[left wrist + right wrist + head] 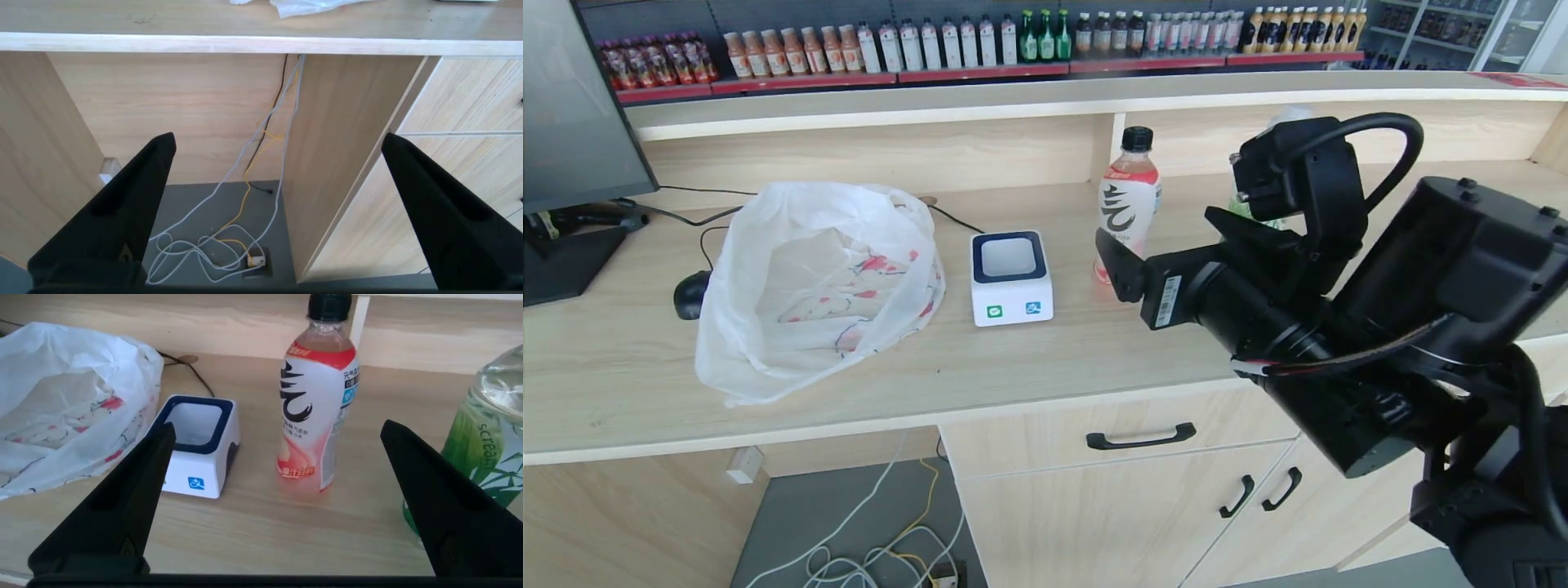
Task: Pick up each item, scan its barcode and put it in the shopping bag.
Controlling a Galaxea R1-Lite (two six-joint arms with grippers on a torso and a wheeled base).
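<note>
The right end effector (pixel 278 429), wide open, is lined up on the upright pink drink bottle (pixel 319 400), probably the first pick. The barcode scanner (pixel 1010 282) sits between bottle and open-mouthed shopping bag (pixel 817 286) on the surface (pixel 1094 351), keeping the route short. The left end effector (pixel 279 139), also open, hangs about level with the surface.
</note>
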